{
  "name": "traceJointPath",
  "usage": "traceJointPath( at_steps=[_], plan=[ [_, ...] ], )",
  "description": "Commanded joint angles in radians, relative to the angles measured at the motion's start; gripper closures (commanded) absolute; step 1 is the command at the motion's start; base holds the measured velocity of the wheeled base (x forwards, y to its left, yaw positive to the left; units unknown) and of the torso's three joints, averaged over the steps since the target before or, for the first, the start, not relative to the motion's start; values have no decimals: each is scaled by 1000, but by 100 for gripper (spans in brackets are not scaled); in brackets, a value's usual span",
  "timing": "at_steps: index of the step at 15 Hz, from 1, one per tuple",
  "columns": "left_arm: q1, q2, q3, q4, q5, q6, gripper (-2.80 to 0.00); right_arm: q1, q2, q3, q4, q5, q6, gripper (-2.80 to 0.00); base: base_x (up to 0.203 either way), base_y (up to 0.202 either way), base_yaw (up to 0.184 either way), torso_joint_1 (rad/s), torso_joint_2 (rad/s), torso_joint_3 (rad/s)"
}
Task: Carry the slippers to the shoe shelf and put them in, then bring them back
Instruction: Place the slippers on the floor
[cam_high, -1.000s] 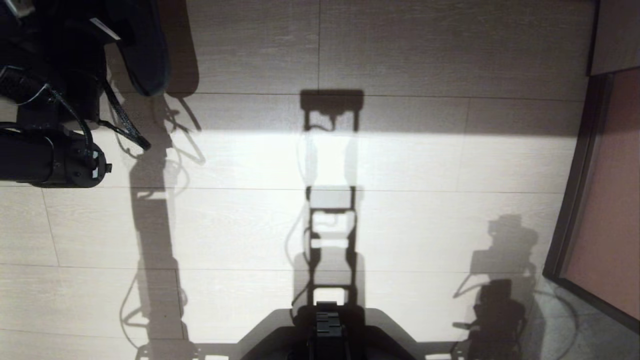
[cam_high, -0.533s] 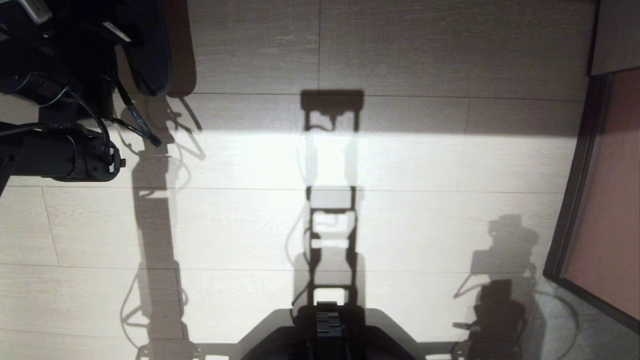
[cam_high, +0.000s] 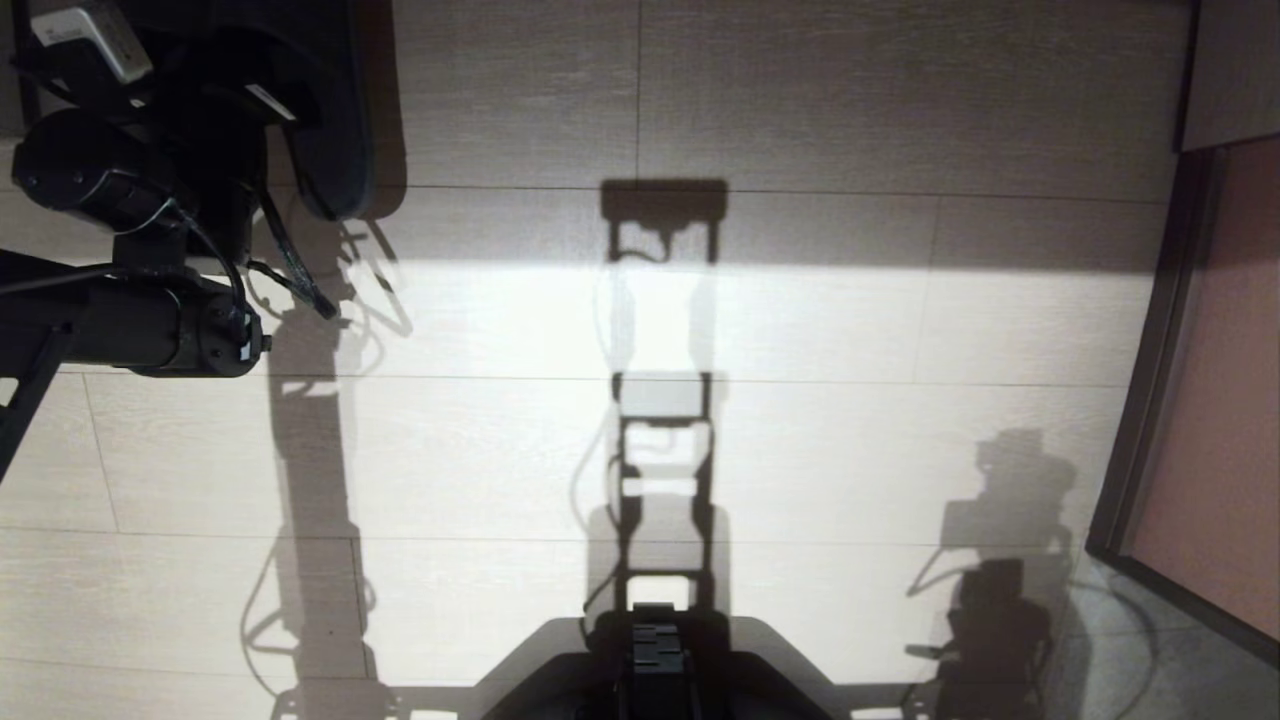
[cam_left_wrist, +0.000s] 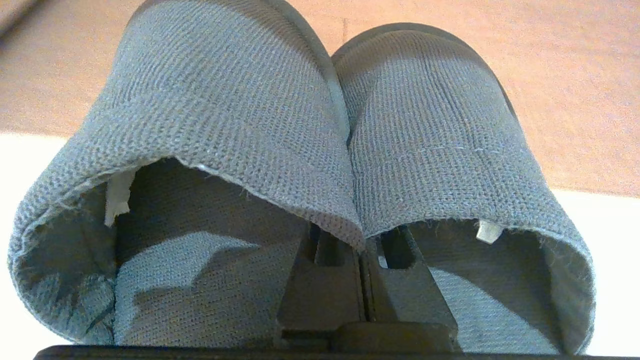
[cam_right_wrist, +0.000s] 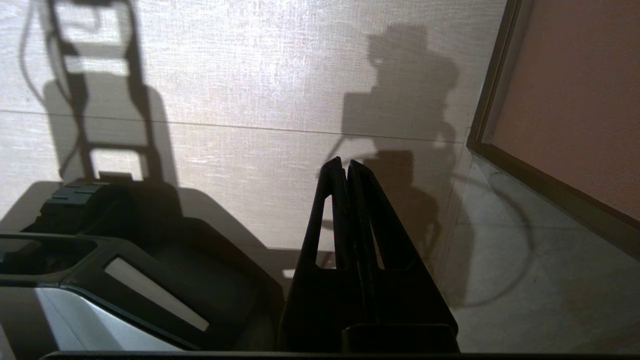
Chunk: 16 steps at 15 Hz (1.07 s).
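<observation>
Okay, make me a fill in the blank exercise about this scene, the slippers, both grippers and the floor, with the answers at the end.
1. The left gripper pinches the inner edges of both slippers, one finger inside ____ slipper.
2. The right gripper hangs over the floor with its fingers ____ and nothing between them.
3. In the wrist view the slippers sit side by side with their ____ ends pointing away from the camera.
4. In the head view the left arm is at the upper ____ corner.

Answers: each; shut; toe; left
</observation>
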Motion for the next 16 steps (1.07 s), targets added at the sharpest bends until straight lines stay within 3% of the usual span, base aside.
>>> traceJointPath(
  at_steps=[1, 10, 11, 16],
  plan=[
    [0, 8, -2, -8, -6, -5, 0, 0, -2, 0, 0, 0, -1, 0, 0, 0, 0, 0, 0, 0],
    [0, 24, -5, -8, -26, 2, 0, 0, -2, 0, 0, 0, -1, 0, 0, 0, 0, 0, 0, 0],
    [0, 21, -4, -7, -26, -1, -280, 1, -2, 0, 0, 0, 0, 0, 0, 0, 0, 0, 0, 0],
    [0, 15, -2, -5, -29, -5, -280, 0, -2, 0, 0, 0, 0, 0, 0, 0, 0, 0, 0, 0]
  ],
)
